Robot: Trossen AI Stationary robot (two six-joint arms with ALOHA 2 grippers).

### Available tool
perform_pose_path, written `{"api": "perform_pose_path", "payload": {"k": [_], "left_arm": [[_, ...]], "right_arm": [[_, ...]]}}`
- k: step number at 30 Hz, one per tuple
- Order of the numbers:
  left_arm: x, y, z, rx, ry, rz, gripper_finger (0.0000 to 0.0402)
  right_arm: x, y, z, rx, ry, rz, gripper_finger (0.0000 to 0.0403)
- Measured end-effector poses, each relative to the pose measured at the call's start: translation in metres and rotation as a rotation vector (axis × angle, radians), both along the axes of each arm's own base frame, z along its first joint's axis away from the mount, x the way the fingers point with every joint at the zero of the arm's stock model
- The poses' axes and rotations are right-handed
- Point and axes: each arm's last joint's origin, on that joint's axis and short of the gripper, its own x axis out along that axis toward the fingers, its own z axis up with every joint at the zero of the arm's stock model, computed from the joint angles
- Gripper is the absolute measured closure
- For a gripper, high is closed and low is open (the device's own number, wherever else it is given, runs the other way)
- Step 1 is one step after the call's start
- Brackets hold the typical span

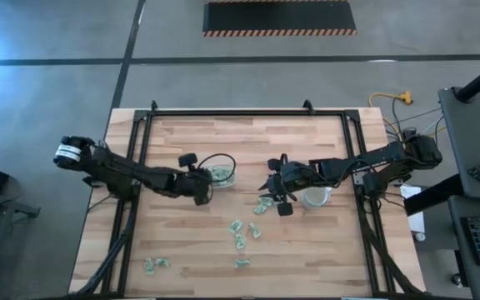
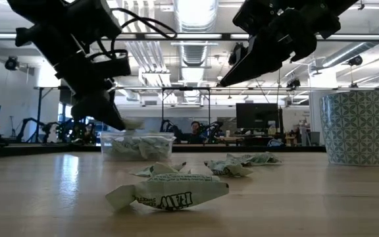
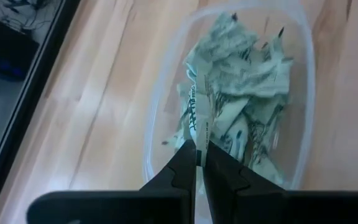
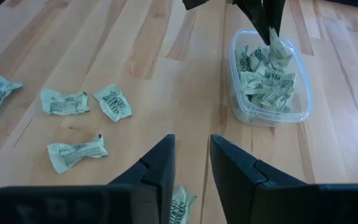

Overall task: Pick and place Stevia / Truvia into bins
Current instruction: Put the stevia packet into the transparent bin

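Pale green and white packets lie loose on the wood: one close up (image 2: 168, 192), others behind it (image 2: 229, 166), and three (image 4: 76, 152) (image 4: 64, 102) (image 4: 114, 102) ahead of my right gripper. The shallow clear tub (image 1: 221, 173) (image 4: 298, 109) holds several packets. My left gripper (image 3: 199, 163) (image 1: 203, 188) is over the tub (image 3: 157, 118), shut on one packet. My right gripper (image 4: 191, 168) (image 1: 280, 197) is open and raised above the table, beside the round cup (image 1: 315, 198) (image 2: 354, 125), with a packet (image 4: 182, 205) just under its fingers. My left gripper pinches one packet (image 3: 199, 124) between its two fingers by one end. The fingers (image 4: 261, 18) come from above, pointing down. The packet hangs below them (image 4: 280, 48) over the packets in the tub; whether its lower end touches them I cannot tell.
More packets lie toward the table's near edge (image 1: 242, 262) and near-left corner (image 1: 155, 264). A black frame runs along the table's sides (image 1: 144, 133). The round cup stands between my right gripper and the right edge. Bare wood stretches across the far half (image 1: 248, 137).
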Motion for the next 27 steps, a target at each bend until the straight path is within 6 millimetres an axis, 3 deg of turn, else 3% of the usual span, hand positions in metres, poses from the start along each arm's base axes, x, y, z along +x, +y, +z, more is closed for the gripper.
{"api": "perform_pose_path", "payload": {"k": [5, 12, 18, 27], "left_arm": [[-0.002, 0.0, -0.003, -0.028, 0.052, -0.046, 0.0377], [0.0, -0.001, 0.0, -0.037, 0.055, -0.074, 0.0266], [0.0, -0.003, 0.015, -0.068, 0.067, -0.076, 0.0187], [-0.01, -0.02, 0.045, -0.315, 0.013, -0.129, 0.0162]], "right_arm": [[0.0, 0.0, 0.0, -0.004, -0.002, 0.003, 0.0318], [0.0, 0.0, 0.001, -0.003, -0.008, 0.003, 0.032], [-0.001, 0.0, -0.001, 0.019, 0.011, -0.015, 0.0321], [-0.002, 0.001, -0.022, 0.076, 0.094, -0.031, 0.0314]]}}
